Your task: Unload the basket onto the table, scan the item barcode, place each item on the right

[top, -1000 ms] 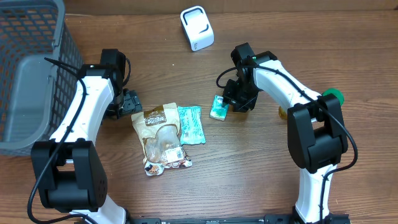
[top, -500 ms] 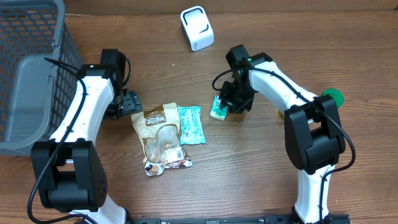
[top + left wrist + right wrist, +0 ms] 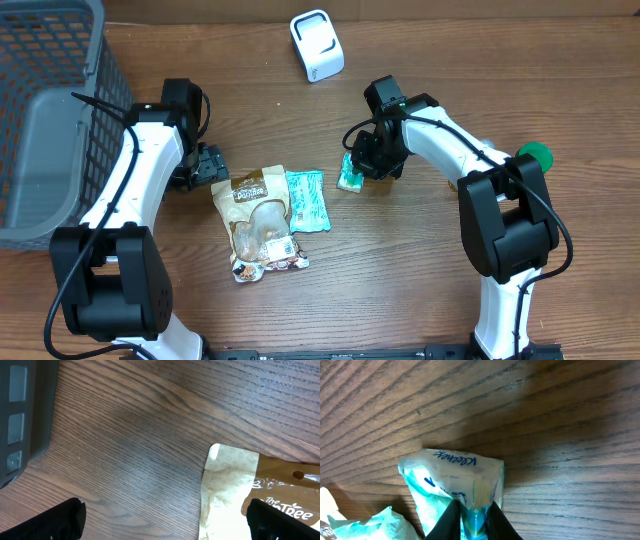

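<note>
In my closed right gripper [image 3: 472,522], the pack [image 3: 452,475] is pinched by its middle, long axis pointing straight ahead. My left gripper [image 3: 167,525], open, sits farther off.

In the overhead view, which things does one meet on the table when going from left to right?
Grey basket → brown snack pouch → teal packet → Kleenex tissue pack → green cap. The white scanner is left out: it stands straight beyond the teal packet.
</note>
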